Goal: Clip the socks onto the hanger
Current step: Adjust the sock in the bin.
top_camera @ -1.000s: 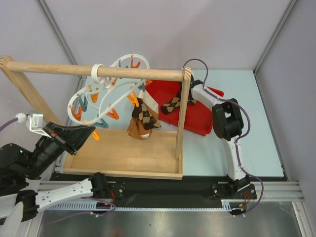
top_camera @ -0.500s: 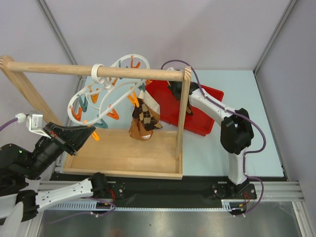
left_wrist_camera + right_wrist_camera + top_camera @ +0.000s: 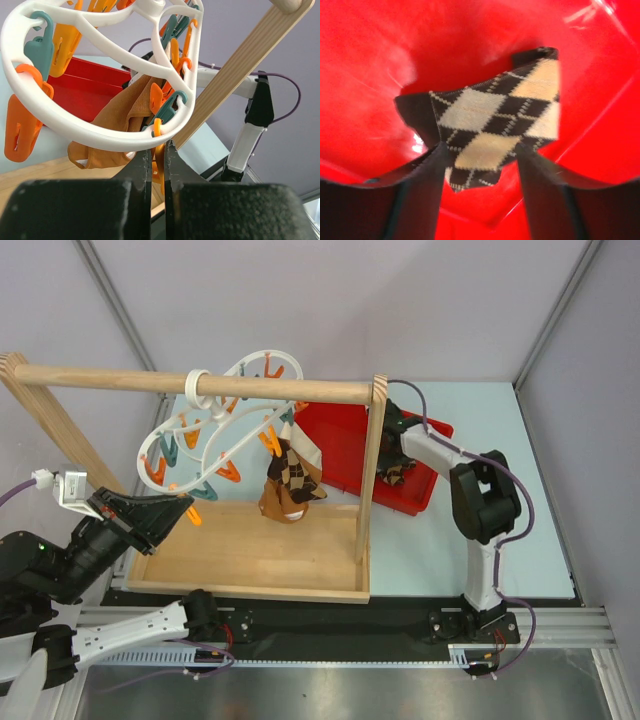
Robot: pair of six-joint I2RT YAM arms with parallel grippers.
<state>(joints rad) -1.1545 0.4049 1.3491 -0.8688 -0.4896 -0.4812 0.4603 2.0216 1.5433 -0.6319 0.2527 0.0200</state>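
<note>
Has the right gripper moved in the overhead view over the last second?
Yes. The right gripper has shifted right, from the left side of the wooden post to its right side, over the red tray.

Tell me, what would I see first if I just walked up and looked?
The white wavy hanger full of orange and teal pegs, dangling from the wooden rod, with one diamond-patterned sock clipped on. Next, the bright red tray at the right, where the right gripper stands open over a second sock. The left gripper pinches an orange peg at the hanger's near edge.
</note>
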